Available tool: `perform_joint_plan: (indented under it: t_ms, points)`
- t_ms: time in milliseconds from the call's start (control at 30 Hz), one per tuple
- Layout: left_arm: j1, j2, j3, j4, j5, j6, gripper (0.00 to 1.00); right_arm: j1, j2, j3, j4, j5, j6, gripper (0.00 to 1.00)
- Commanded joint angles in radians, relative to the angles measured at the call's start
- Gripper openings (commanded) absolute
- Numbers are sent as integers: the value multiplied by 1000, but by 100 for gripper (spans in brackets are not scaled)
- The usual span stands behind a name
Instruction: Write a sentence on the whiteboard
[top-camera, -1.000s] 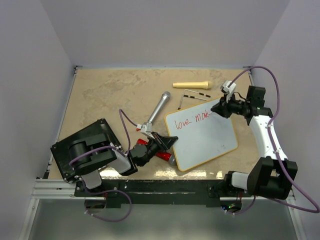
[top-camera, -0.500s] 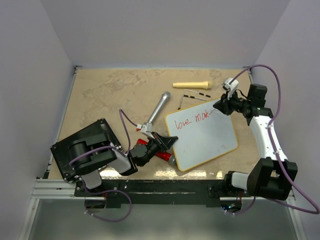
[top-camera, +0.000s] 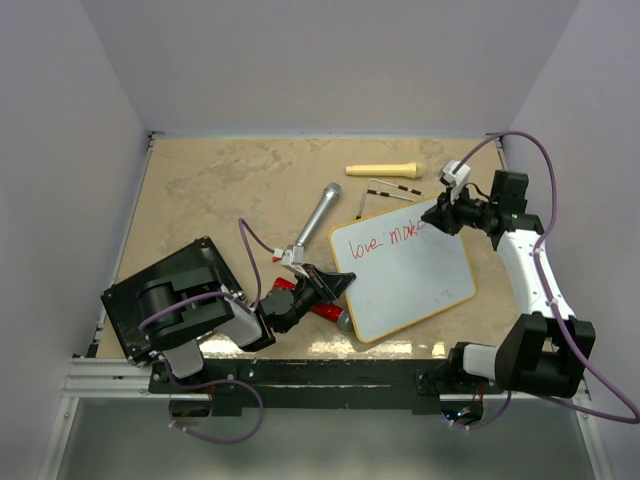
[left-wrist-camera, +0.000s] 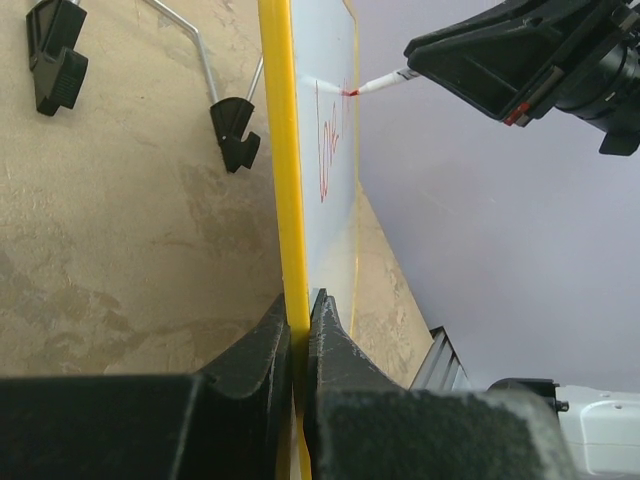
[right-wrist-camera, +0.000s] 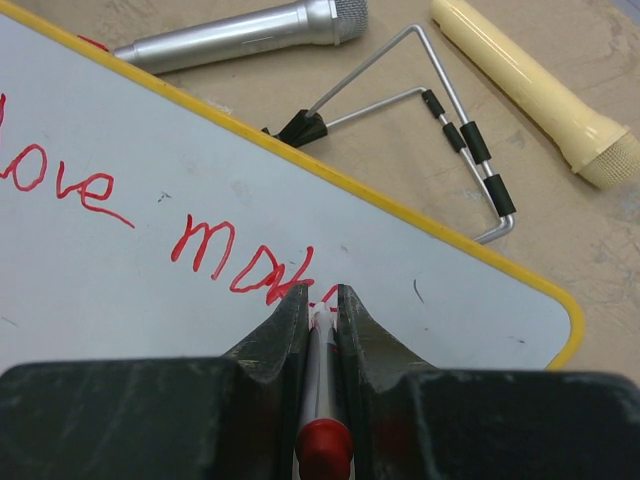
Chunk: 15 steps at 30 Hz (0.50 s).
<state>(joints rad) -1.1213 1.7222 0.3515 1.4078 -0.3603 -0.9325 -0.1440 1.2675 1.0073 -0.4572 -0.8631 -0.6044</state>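
Right end effector (right-wrist-camera: 320, 292) clamps a red marker (right-wrist-camera: 322, 400), tip on the whiteboard (top-camera: 410, 285) beside the sentence (top-camera: 385, 238); left end effector (left-wrist-camera: 300, 305) pinches the whiteboard's frame, right of center on the counter (top-camera: 220, 190).

- Right wrist: the marker (right-wrist-camera: 320, 385) tip is buried between the right gripper (right-wrist-camera: 320, 296) fingers. The last letters of the sentence (right-wrist-camera: 212, 238) sit behind them, so nothing is readable past "love mak".
- Same view: the whiteboard (right-wrist-camera: 150, 130) runs off the left edge and under the gripper body. The cream cylinder (right-wrist-camera: 530, 85) is clipped at the right edge.
- Left wrist: the whiteboard is edge-on and the writing is too foreshortened to read. The left gripper (left-wrist-camera: 301, 306) fingers cover the near stretch of frame. One black foot (left-wrist-camera: 55, 60) is clipped at the top edge.
- Top: the marker is too small to make out. A red-and-silver object (top-camera: 327, 312) is mostly under the left gripper and whiteboard, so I can't identify it.
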Motion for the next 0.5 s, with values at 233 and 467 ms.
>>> perform_joint_plan:
  t_ms: [233,467]
  points:
    - [-8,30,-11,48,37,178,0,4,-49,-13,-28,107,-40,0]
    - [-8,27,-14,49,35,179,0,3,-79,37,2,76,17,0]
